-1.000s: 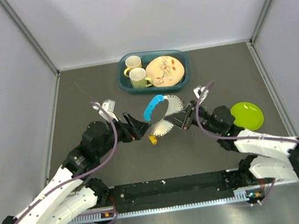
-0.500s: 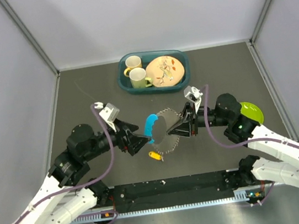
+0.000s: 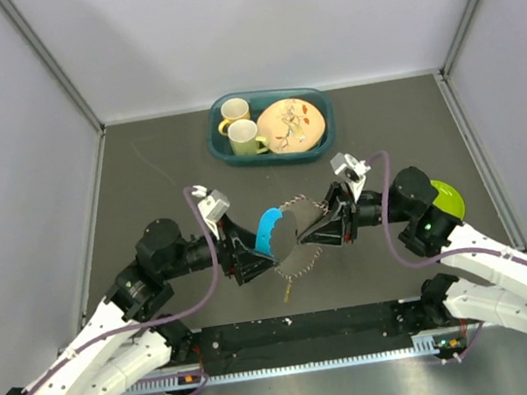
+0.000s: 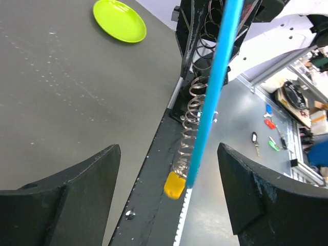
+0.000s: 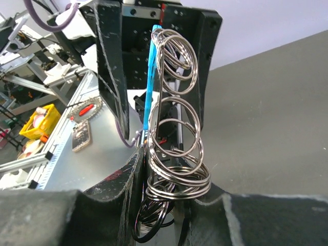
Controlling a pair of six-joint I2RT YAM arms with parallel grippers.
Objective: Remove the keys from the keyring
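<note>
Silvery keyring [image 5: 177,180] loops sit pinched in the right gripper [image 5: 165,197], while the teal-and-orange keys [image 4: 216,92] hang clear of both spread fingers of the left gripper [image 4: 169,154].

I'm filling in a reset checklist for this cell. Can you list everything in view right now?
table: one, dark grey, underneath
tray: one, teal, back centre of table
mugs: two, pale yellow, left in tray
patterned plate: one, peach, right in tray
lime plate: one, lime green, table's right side
metal rings: many, silvery, bunched aloft between the arms
blue strip: one, blue, alongside the rings
tag: one, orange-yellow, hanging under the bunch
left arm: one, white and black, jaws open near the strip
right arm: one, white and black, jaws shut on the rings
</note>
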